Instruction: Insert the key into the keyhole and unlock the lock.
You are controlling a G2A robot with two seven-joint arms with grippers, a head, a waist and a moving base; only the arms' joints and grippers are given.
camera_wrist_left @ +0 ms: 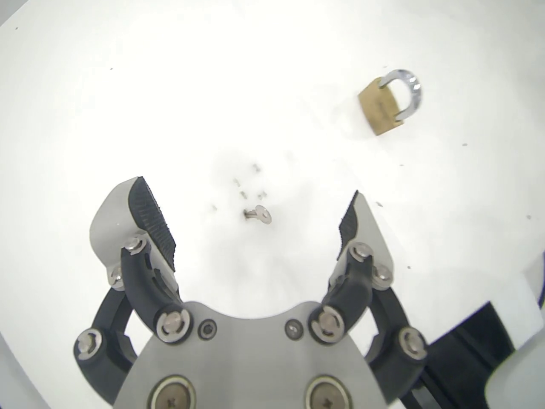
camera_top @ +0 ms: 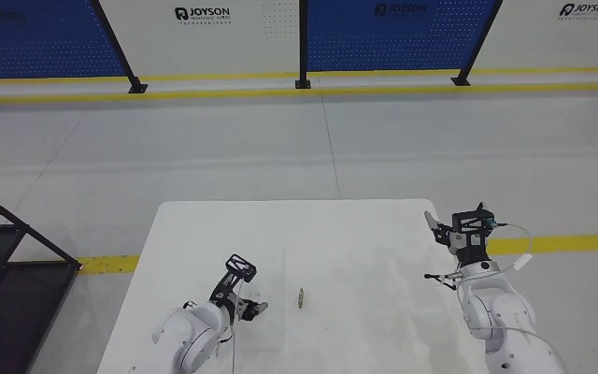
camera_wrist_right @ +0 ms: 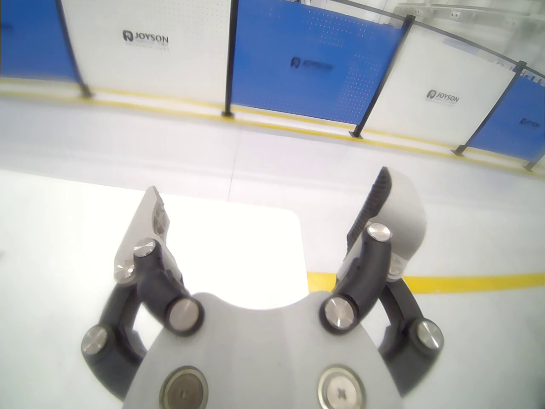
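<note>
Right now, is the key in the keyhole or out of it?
Out. The key lies on the table, apart from the padlock, before the open left hand.

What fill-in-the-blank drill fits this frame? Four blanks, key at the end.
1. The key lies flat on the ___, held by no gripper.
2. The left gripper hangs near the key with its jaws ___.
3. The key and the padlock lie ___ (touching/apart).
4. The right gripper, also open, is over the table's ___ (corner/middle).
Missing words: table; open; apart; corner.
</note>
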